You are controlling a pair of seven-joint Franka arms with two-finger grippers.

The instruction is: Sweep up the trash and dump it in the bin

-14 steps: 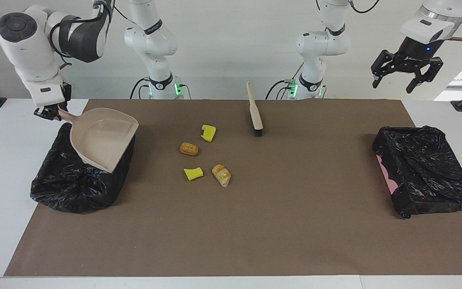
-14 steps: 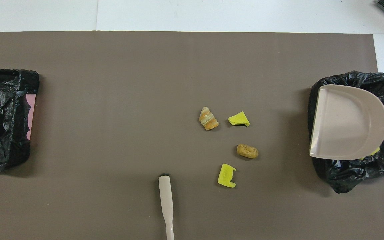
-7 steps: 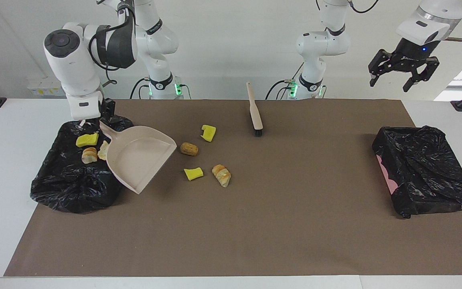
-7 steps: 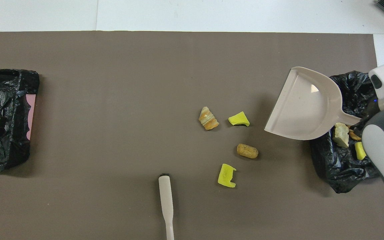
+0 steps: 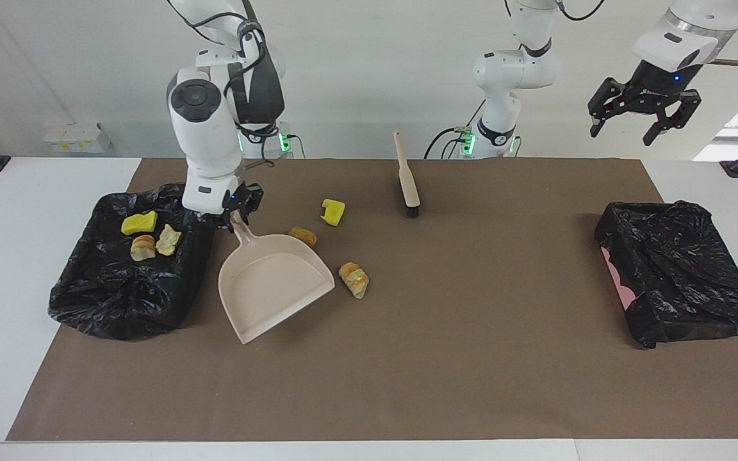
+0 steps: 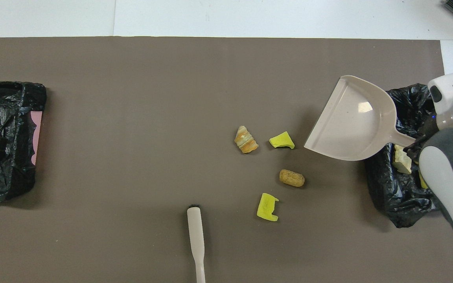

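While clamped, right pincer (image 5: 231, 216) grips dustpan (image 5: 273, 285) — aloft.

Beige dustpan (image 5: 273, 282); yellow chunks (image 5: 333, 212) and golden-brown, possibly striped, pieces (image 5: 353, 279) beside it; black bag (image 5: 119, 288); brown mat (image 5: 446, 358).

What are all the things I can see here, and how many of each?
sponge chunks: two, yellow, on the mat beside the dustpan
bread roll: one, brown, on the mat between the chunks
croissant piece: one, golden, on the mat
trash in the bin: three bits, one yellow, two bready, in the bin at the right arm's end
bins: two, black-bagged, one at each end
dustpan: one, beige, held over the mat
brush: one, beige with black bristles, on the mat near the robots
mat: one, brown
right claw: shut on the dustpan's handle
left claw: open, waiting up high
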